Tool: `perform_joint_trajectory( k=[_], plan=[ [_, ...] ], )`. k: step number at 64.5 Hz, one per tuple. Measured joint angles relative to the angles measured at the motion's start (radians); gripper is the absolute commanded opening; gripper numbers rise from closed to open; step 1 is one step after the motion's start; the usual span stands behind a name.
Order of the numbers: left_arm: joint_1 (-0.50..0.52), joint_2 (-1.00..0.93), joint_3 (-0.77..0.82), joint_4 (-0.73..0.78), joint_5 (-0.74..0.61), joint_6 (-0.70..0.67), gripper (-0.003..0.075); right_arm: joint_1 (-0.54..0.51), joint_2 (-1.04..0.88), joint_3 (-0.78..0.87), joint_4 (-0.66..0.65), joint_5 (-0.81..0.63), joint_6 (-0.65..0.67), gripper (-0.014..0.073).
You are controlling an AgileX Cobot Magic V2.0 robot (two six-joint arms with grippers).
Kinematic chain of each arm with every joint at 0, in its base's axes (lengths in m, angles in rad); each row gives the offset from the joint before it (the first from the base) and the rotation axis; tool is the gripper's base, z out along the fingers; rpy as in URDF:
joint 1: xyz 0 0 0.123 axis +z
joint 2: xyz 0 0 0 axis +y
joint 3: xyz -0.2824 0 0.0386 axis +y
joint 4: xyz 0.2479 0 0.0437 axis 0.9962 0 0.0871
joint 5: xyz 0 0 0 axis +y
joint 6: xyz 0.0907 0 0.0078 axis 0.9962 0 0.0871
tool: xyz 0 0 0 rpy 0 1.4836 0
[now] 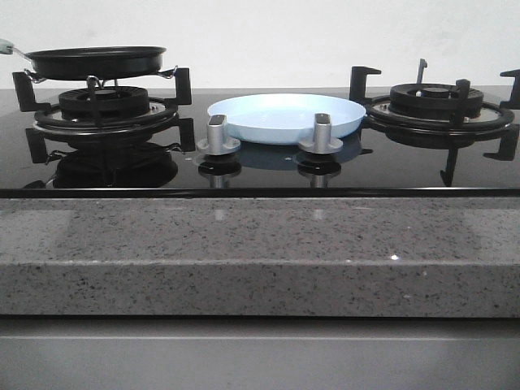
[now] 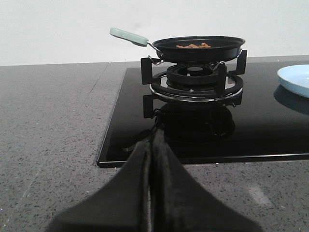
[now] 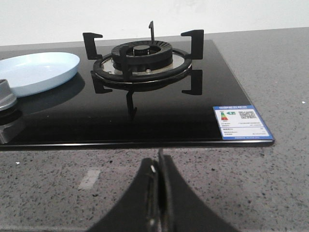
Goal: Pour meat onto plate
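The pale blue plate (image 1: pixel 286 116) lies on the black glass hob between the two burners, behind two silver knobs. It also shows at the edge of the left wrist view (image 2: pixel 295 79) and of the right wrist view (image 3: pixel 37 71). The meat (image 2: pixel 193 46), small orange-brown pieces, lies in a black frying pan (image 2: pixel 197 47) with a pale green handle (image 2: pixel 128 36) on the left burner. The pan also shows in the front view (image 1: pixel 96 61); the meat is hidden there. My left gripper (image 2: pixel 152 140) is shut and empty over the grey counter in front of the hob. My right gripper (image 3: pixel 159 162) is shut and empty likewise. Neither shows in the front view.
The right burner (image 1: pixel 439 106) with its black pan supports stands bare. Two silver knobs (image 1: pixel 218 134) (image 1: pixel 321 134) stand in front of the plate. A blue label (image 3: pixel 240 123) sits on the hob's front right corner. A speckled grey counter (image 1: pixel 260 252) runs along the front.
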Motion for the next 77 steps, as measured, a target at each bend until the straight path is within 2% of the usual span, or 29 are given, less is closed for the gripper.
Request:
perform_joint_trajectory(
  k=[32,40,44,51,57,64,77],
  plan=[
    [0.0,0.0,0.0,-0.002,-0.03,0.0,-0.002,0.0,0.0,0.0,0.0,0.0,0.0,-0.0069],
    [0.0,0.0,-0.011,-0.09,-0.046,-0.009,-0.002,0.0,0.0,0.0,0.0,-0.008,0.0,-0.0069],
    [0.0,0.0,-0.052,-0.112,-0.012,-0.016,-0.002,0.0,0.0,-0.016,0.0,0.011,0.0,-0.0069],
    [0.0,0.012,-0.173,-0.093,0.05,-0.017,-0.002,0.0,0.0,-0.104,0.0,0.075,0.0,-0.0069],
    [0.0,0.103,-0.297,-0.081,0.101,-0.017,-0.002,0.0,0.048,-0.224,0.0,0.145,0.0,-0.0069],
    [0.0,0.251,-0.406,-0.079,0.115,-0.017,-0.002,0.0,0.185,-0.361,0.0,0.202,0.0,-0.0069],
    [0.0,0.51,-0.52,-0.079,0.123,-0.017,-0.002,0.0,0.459,-0.538,0.0,0.216,0.0,-0.0069]
  ],
)
